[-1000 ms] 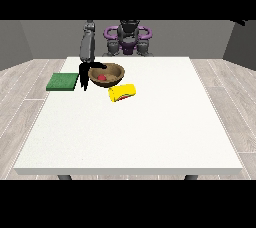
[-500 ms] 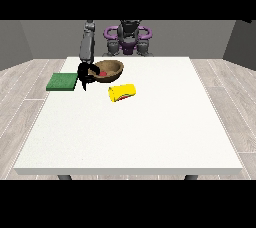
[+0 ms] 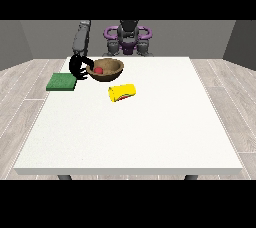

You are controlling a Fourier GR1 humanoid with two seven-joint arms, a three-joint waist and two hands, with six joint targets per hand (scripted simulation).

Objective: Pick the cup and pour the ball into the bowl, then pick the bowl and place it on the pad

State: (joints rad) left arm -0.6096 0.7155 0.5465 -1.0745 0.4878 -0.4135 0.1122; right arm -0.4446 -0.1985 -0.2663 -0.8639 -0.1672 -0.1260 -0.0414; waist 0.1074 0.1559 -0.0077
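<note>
A brown wooden bowl (image 3: 111,68) is held just above the white table, tilted a little, with a red ball (image 3: 99,70) inside it. The black hand at the view's left (image 3: 79,66) has its fingers curled round the bowl's left rim. A yellow cup (image 3: 122,92) lies on its side on the table in front of the bowl. The green pad (image 3: 61,81) lies flat near the table's left edge, just left of and below the hand. No hand shows at the view's right.
The large white table (image 3: 135,137) stretches toward the camera. The robot's torso (image 3: 128,39) stands behind the far edge. Grey wooden floor surrounds the table.
The bowl with the ball has been lifted slightly and carried a little to the left, toward the green pad, together with the hand. The yellow cup has stayed where it lay.
</note>
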